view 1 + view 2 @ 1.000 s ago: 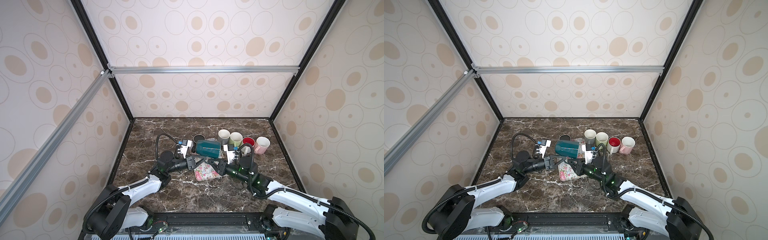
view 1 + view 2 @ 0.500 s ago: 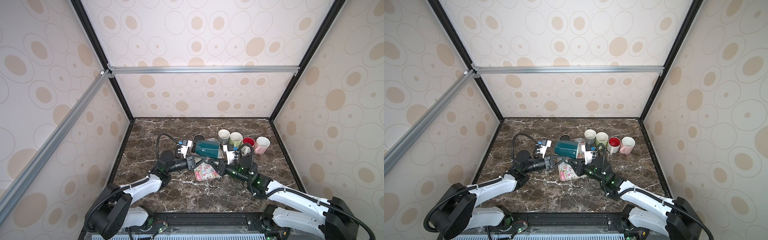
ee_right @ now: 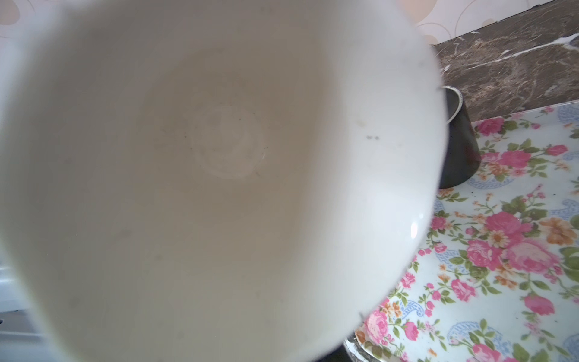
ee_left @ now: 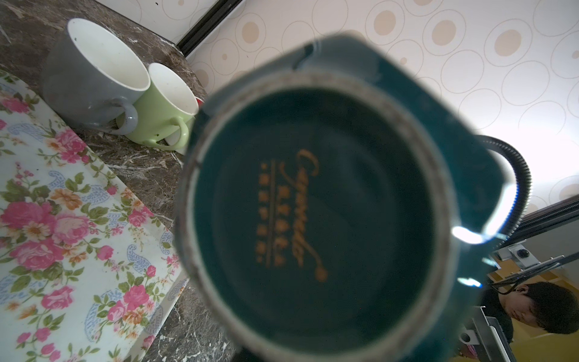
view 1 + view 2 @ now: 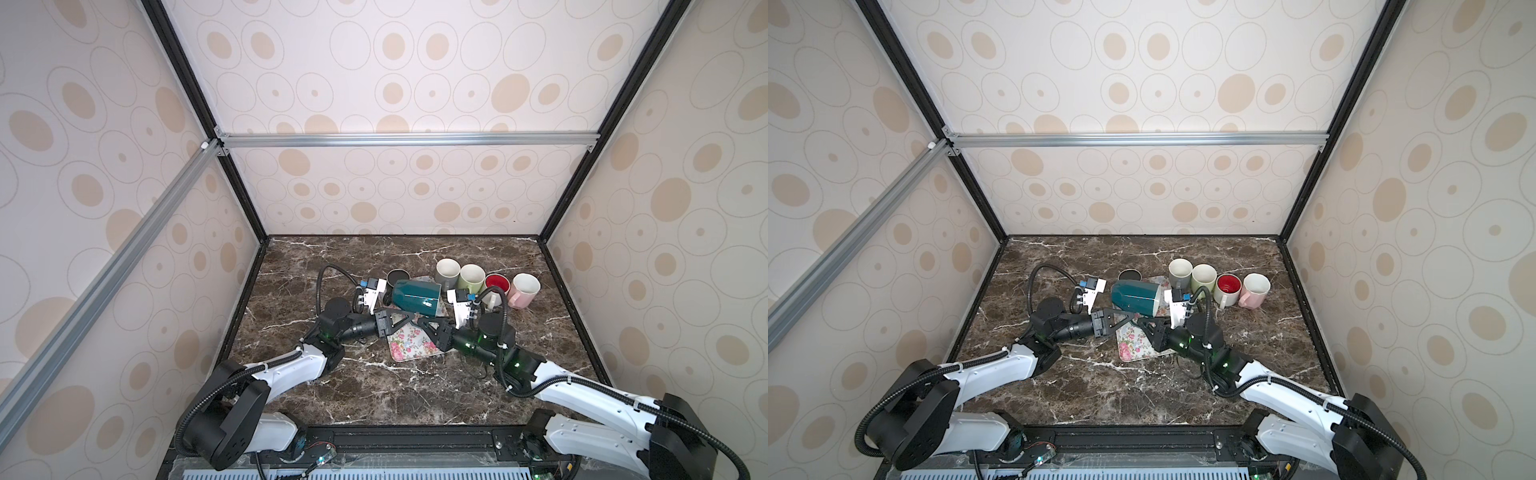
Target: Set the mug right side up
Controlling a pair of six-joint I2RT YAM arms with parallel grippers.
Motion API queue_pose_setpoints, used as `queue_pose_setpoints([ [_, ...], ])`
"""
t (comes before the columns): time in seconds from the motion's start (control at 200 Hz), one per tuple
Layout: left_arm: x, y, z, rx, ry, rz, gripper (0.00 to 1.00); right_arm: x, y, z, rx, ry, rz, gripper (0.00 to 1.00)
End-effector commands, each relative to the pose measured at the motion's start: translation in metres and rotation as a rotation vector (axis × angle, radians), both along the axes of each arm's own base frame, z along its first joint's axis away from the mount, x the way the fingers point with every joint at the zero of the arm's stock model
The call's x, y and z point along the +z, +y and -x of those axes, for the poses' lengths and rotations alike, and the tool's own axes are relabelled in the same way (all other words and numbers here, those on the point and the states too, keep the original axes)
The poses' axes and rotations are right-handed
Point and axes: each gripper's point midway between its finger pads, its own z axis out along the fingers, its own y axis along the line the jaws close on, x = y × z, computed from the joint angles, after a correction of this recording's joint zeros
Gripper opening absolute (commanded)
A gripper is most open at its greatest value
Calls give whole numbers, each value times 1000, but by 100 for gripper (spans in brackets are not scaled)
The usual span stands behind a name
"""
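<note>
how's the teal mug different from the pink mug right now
The teal mug lies on its side, lifted above the floral tray; the pink mug stands upright on the marble table. The teal mug sits between both tools; the pink mug stands untouched at the row's right end. Teal is dark, pink pale. Both are white inside.

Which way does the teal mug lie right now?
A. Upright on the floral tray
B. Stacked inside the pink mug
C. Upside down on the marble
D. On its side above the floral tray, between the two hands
D. In both top views the teal mug lies on its side above the floral tray, white mouth toward the right hand and base toward the left hand.
</note>
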Motion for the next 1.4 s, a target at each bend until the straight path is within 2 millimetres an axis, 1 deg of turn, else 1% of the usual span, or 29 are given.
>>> queue_pose_setpoints([
  [0.0, 13, -7, -5, -2, -45, 4, 39, 49, 9, 10, 46, -104, -145, 0],
  [0.045, 14, -7, -5, 3, -51, 5, 54, 43, 5, 6, 16, -85, -126, 0],
  [0.09, 17, -7, -6, 6, -57, 8, 65, 37, 3, 3, -9, -72, -115, 0],
  [0.16, 18, -5, -7, 19, -62, 6, 76, 28, -4, -2, -57, -51, -115, 0],
  [0.19, 19, -4, -7, 25, -67, 5, 85, 25, -6, -3, -73, -49, -112, 0],
  [0.275, 17, -2, -8, 47, -74, -11, 98, 14, -13, -8, -124, -19, -87, 0],
  [0.385, 9, 2, -12, 79, -69, -52, 98, -5, -21, -15, -182, 29, -26, 0],
  [0.41, 5, 2, -13, 84, -64, -62, 98, -8, -22, -16, -194, 36, -18, 0],
  [0.53, 2, 4, -13, 98, -61, -71, 98, -21, -29, -20, -243, 63, 18, 0],
  [0.65, -3, 6, -13, 110, -60, -87, 98, -31, -40, -25, -307, 98, 99, 0],
  [0.705, -6, 8, -14, 121, -66, -100, 98, -32, -48, -27, -347, 106, 118, 0],
  [0.81, -14, 18, -16, 181, -78, -138, 98, -35, -59, -30, -403, 107, 144, 0],
  [0.915, -23, 27, -18, 233, -97, -187, 98, -47, -74, -30, -467, 160, 240, 0],
  [1.045, -27, 31, -17, 242, -111, -218, 98, -53, -83, -31, -507, 170, 282, 0],
  [1.115, -27, 32, -16, 244, -115, -216, 98, -55, -94, -32, -547, 186, 341, 0],
  [1.22, -27, 33, -15, 247, -118, -215, 98, -52, -106, -33, -589, 208, 394, 0],
  [1.335, -32, 36, -12, 251, -112, -217, 98, -51, -124, -35, -633, 256, 424, 0],
  [1.395, -34, 38, -11, 257, -109, -216, 98, -50, -138, -35, -669, 289, 456, 0],
])
